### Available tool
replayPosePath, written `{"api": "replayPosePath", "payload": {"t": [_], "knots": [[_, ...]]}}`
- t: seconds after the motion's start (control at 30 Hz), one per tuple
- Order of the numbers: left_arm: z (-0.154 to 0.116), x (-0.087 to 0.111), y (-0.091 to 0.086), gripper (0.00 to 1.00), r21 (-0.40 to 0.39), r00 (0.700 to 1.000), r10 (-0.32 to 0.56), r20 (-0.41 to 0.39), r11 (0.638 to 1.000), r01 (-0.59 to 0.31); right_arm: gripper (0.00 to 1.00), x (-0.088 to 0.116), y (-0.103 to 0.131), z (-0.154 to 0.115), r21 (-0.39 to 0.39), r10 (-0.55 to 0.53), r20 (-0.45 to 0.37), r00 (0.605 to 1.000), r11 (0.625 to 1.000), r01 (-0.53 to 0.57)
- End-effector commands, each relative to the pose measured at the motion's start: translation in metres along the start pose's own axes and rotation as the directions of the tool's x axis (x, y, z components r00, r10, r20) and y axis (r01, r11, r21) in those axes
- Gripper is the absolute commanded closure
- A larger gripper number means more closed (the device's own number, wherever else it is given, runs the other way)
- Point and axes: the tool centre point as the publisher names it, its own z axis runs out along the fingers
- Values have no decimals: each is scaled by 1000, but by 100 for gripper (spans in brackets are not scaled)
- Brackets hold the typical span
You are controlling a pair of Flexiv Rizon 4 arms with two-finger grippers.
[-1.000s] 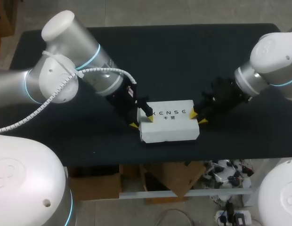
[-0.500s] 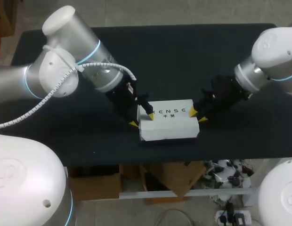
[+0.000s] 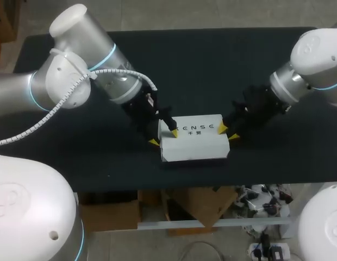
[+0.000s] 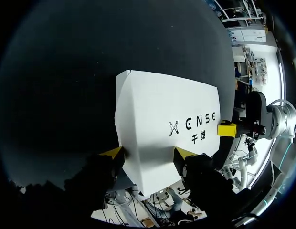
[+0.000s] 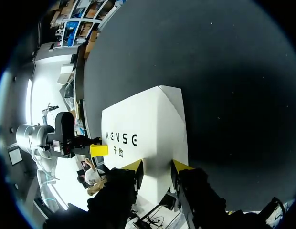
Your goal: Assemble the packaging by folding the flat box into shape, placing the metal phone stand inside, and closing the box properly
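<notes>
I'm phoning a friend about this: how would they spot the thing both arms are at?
Find the black table and look near the middle of its near edge. There, between the left claw and right claw, lies a closed white box, the only pale thing on it, with dark lettering on top.

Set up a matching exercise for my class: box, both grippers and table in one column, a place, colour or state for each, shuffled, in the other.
1 white box
2 left gripper
3 right gripper
4 table

A black
B at the box's right end
C closed, on the table
D at the box's left end

Pairs: 1-C, 2-D, 3-B, 4-A
</notes>
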Motion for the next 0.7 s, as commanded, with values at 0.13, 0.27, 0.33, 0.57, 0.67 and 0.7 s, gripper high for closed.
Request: {"api": "replayPosePath", "payload": {"t": [0.13,0.27,0.33,0.57,0.67,0.7], "knots": [[2,5,-2,34,-12,1000,-2,6,1000,2,61,1,2,2,16,6,-4,1000,1000,-6],[1,6,-2,35,-16,1000,-4,10,1000,4,61,1,3,1,17,8,-6,1000,1000,-8],[1,6,-2,35,-17,1000,-4,10,1000,4,61,1,3,1,16,9,-6,1000,1000,-9],[0,6,0,35,-17,1000,-7,15,1000,7,60,1,2,0,16,11,-6,1000,1000,-11],[-1,6,0,35,-20,1000,-10,14,1000,10,61,1,4,1,20,13,-8,1000,1000,-13],[-1,6,0,35,-20,1000,-10,14,1000,11,61,1,3,1,21,13,-8,1000,1000,-13]]}}
